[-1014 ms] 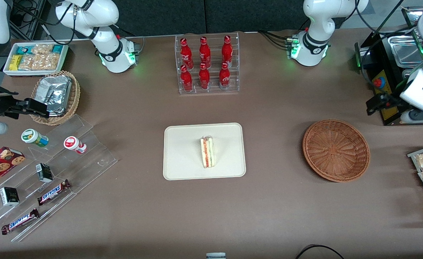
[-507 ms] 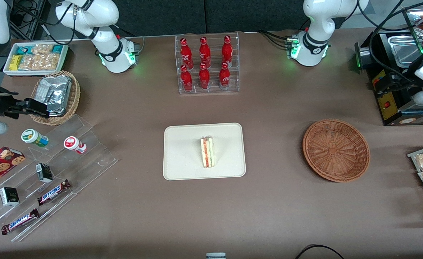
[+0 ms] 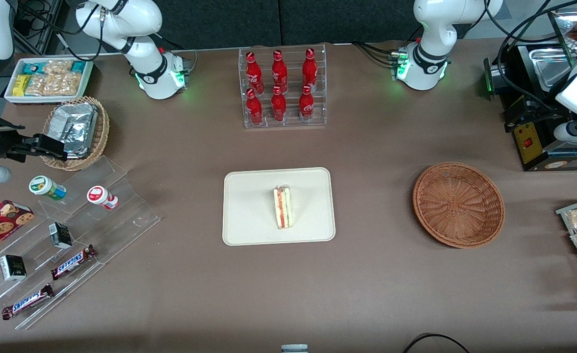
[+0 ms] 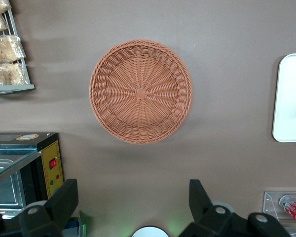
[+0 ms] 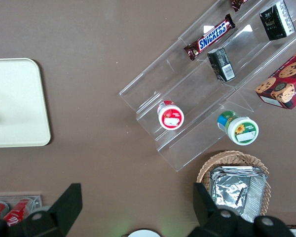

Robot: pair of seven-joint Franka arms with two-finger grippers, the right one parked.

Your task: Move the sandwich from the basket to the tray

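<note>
The sandwich [image 3: 283, 207] already lies on the tray [image 3: 249, 220], near its middle and a little toward the working arm's end, standing on its bread with the red and green filling edge up and its long axis running toward the front camera. The basket [image 3: 458, 204] sits well apart from the tray toward the working arm's end of the table [image 3: 377, 274], and in the left wrist view the basket [image 4: 140, 92] holds nothing. Our hand [image 4: 130, 205] hangs high over bare table beside the basket, farther from the front camera than it, fingers [image 4: 64, 200] spread wide with nothing between them; from there the tray rim [image 4: 286, 98] shows only at the edge of that view, so the sandwich lies well off sideways toward the parked arm. We judge the placing done, with no reach toward the sandwich needed. The black box [image 3: 529, 142] with the red button stands close by our arm, while the table between basket and tray offers open room.
</note>
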